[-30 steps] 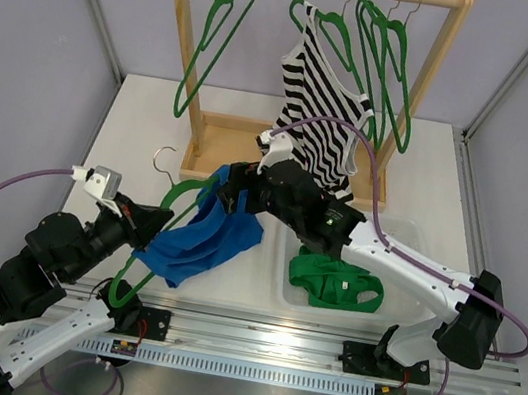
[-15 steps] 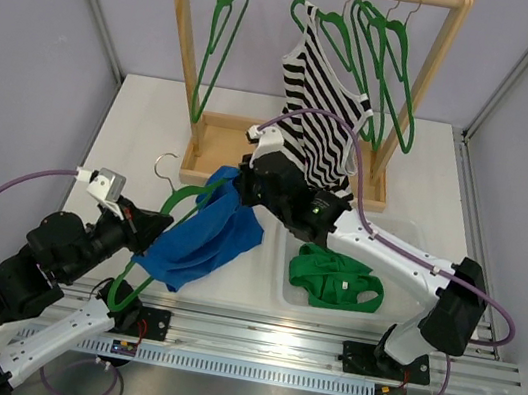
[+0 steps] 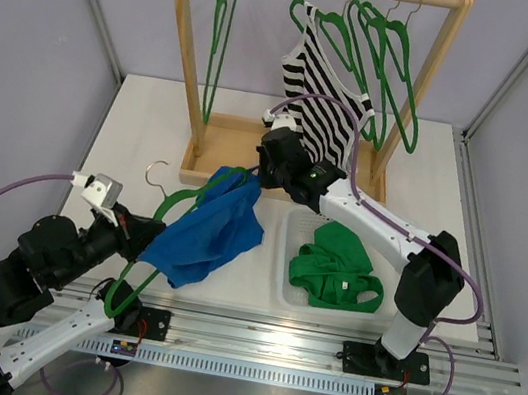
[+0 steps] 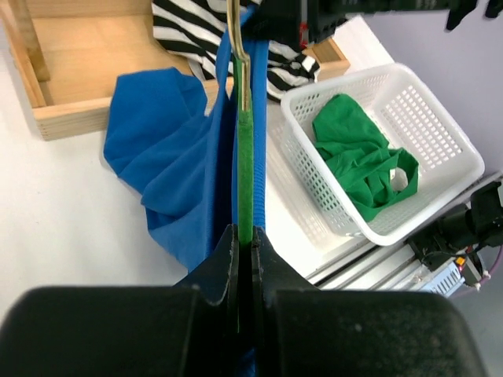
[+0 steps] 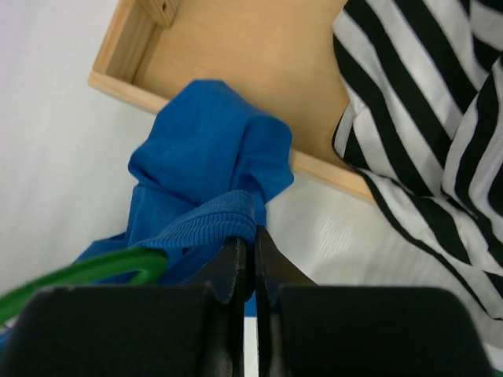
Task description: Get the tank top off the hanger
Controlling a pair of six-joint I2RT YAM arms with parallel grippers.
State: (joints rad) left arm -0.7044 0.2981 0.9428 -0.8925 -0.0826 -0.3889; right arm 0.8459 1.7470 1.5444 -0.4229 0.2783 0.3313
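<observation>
1. White table (image 3: 132, 135): carries all items listed below.
2. Wooden garment rack (image 3: 181, 52): stands at the far side of the table, with a tray-like base. A black-and-white striped tank top (image 3: 320, 118) hangs from its rail. One bare green hanger (image 3: 216, 48) hangs to the left and a cluster of spare green hangers (image 3: 394, 72) to the right.
3. White perforated basket (image 4: 440, 133): sits near the right arm and holds a crumpled green garment (image 3: 338, 271).
4. Blue tank top (image 3: 206, 239): draped over a green hanger (image 4: 245, 173). It lies just left of the basket, between the basket and the left arm. Its far end is bunched against the front lip of the rack's base. The garment is not yet clear of the hanger.
5. Left gripper (image 4: 244, 239): fingers clamped tight on the hanger's green bar. The hanger's metal hook points away toward the rack.
6. Right gripper (image 5: 253, 245): fingers pinched together on a ribbed edge of the blue tank top. A green arc of the hanger shows just beside the pinch. In the overhead view the gripper sits at the garment's far end, in front of the rack base.
</observation>
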